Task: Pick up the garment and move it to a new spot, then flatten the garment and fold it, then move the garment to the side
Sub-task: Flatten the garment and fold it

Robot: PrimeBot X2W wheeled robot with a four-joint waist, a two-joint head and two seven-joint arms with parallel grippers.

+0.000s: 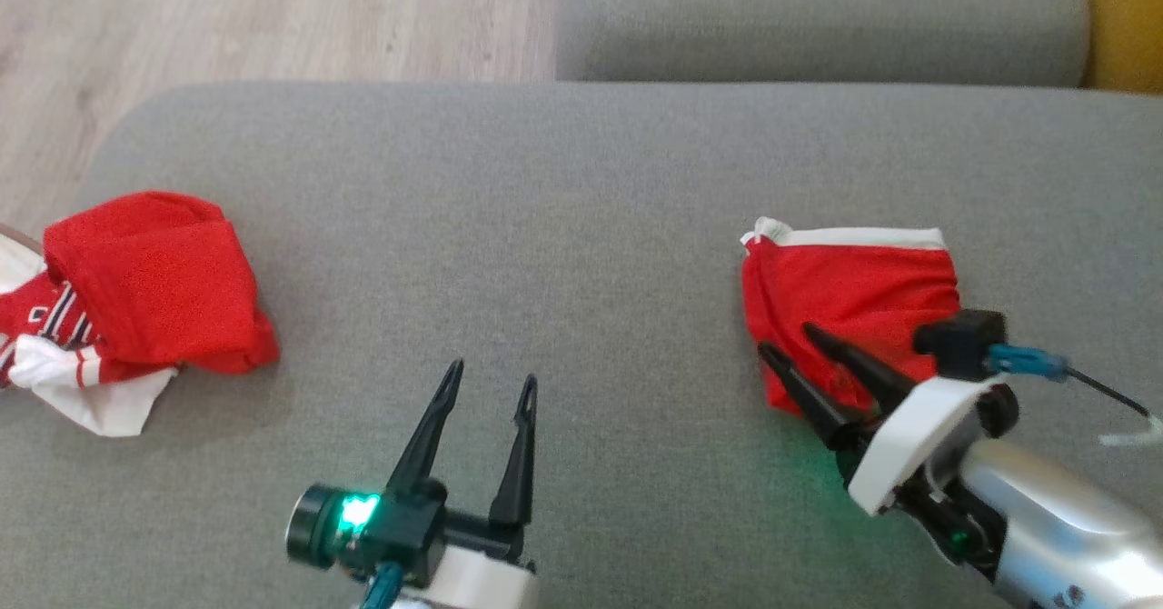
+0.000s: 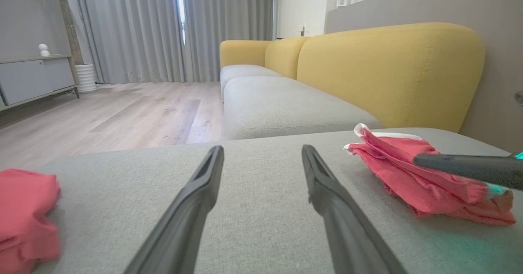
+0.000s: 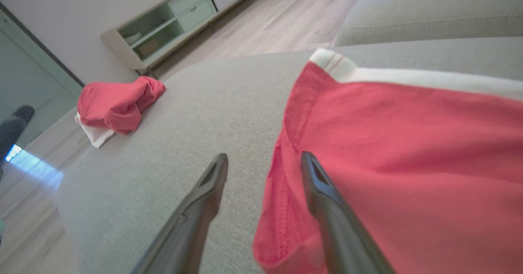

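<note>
A folded red garment with a white band (image 1: 849,291) lies on the grey cushion (image 1: 581,191) at the right; it also appears as the red garment (image 2: 425,176) and the red garment (image 3: 408,143). My right gripper (image 1: 783,338) stands open at its near left edge, one finger over the cloth, the other over bare cushion, seen as the right gripper (image 3: 263,159). My left gripper (image 1: 491,377) is open over bare cushion in the middle front, well apart from the garment, nothing between the left gripper (image 2: 261,151) fingers.
A second pile of red and white clothes (image 1: 136,300) lies at the cushion's left edge. Wooden floor (image 1: 227,18) lies beyond the cushion's far left, another grey seat cushion (image 1: 818,18) behind, and a yellow sofa back (image 2: 388,69) to the right.
</note>
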